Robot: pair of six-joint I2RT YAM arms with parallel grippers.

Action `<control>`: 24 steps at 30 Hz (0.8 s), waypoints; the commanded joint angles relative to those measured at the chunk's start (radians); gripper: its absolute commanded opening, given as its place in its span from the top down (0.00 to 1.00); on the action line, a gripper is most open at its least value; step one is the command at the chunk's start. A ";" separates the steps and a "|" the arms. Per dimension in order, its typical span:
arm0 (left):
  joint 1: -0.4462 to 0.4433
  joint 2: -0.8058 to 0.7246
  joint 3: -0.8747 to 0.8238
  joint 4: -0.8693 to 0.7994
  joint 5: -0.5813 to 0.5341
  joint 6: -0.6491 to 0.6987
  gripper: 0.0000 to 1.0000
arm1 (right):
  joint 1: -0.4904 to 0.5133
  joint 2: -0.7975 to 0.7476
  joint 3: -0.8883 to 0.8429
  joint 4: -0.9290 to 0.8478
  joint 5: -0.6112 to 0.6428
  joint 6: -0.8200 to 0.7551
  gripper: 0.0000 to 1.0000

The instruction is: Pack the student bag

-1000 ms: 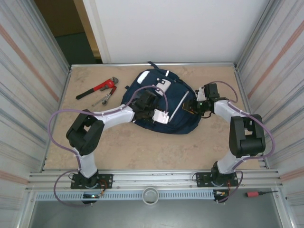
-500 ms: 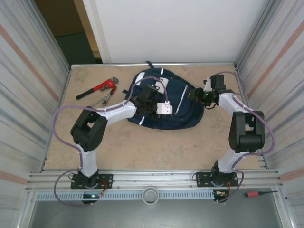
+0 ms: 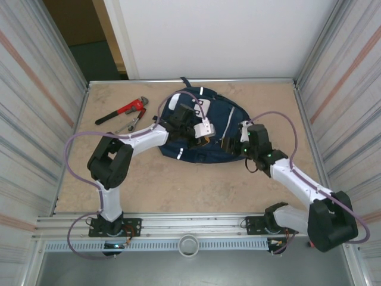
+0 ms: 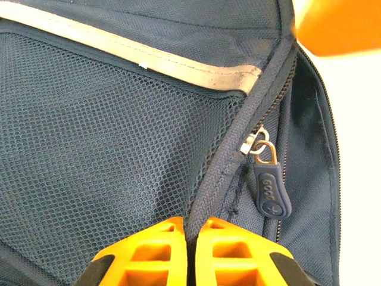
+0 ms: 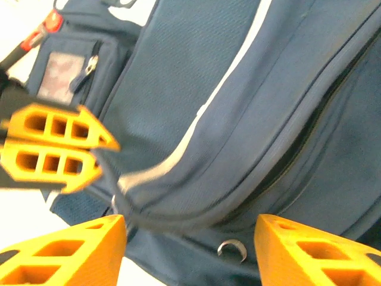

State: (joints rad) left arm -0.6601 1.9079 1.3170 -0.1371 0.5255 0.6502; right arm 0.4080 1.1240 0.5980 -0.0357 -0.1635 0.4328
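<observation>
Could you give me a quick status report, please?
Left hand shut on bag seam. Right hand open over bag. Wrench clear, far left.

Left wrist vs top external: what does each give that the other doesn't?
Left wrist: close detail. The left tool is shut on a fabric ridge of the student bag. The zipper pull hangs untouched just right of that ridge, and a mesh panel lies to its left.
Top external: layout. A red pipe wrench lies on the table left of the bag, and the right tool sits at the bag's right side.
Both: the navy bag with the left tool on it.
</observation>
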 commanded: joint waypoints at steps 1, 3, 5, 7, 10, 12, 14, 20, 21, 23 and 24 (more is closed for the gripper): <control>0.003 -0.003 0.018 0.009 0.122 -0.085 1.00 | 0.087 -0.021 -0.057 0.145 0.118 -0.017 0.47; 0.005 -0.003 0.014 0.024 0.140 -0.092 1.00 | 0.145 -0.002 -0.070 0.194 0.152 -0.029 0.49; 0.005 -0.001 0.014 0.027 0.156 -0.099 1.00 | 0.190 0.027 -0.071 0.230 0.196 -0.034 0.52; 0.005 0.000 0.017 0.028 0.163 -0.104 1.00 | 0.215 0.061 -0.072 0.272 0.227 -0.034 0.56; 0.005 0.000 0.020 0.029 0.165 -0.109 1.00 | 0.229 0.116 -0.067 0.325 0.229 -0.035 0.59; 0.005 -0.001 0.021 0.027 0.168 -0.109 1.00 | 0.232 0.149 -0.061 0.343 0.227 -0.035 0.59; 0.005 -0.003 0.020 0.022 0.168 -0.106 1.00 | 0.240 0.174 -0.056 0.359 0.246 -0.038 0.59; 0.005 -0.004 0.018 0.015 0.168 -0.098 1.00 | 0.246 0.225 -0.039 0.384 0.318 -0.052 0.64; 0.005 -0.004 0.018 0.014 0.168 -0.097 1.00 | 0.247 0.234 -0.036 0.387 0.325 -0.053 0.66; 0.004 -0.004 0.018 0.014 0.163 -0.096 1.00 | 0.247 0.251 -0.038 0.398 0.343 -0.051 0.71; 0.004 -0.004 0.018 0.014 0.165 -0.094 1.00 | 0.246 0.256 -0.042 0.406 0.349 -0.049 0.73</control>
State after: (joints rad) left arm -0.6468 1.9114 1.3170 -0.1257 0.5953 0.5789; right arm 0.6506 1.3411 0.5365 0.3260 0.1333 0.4023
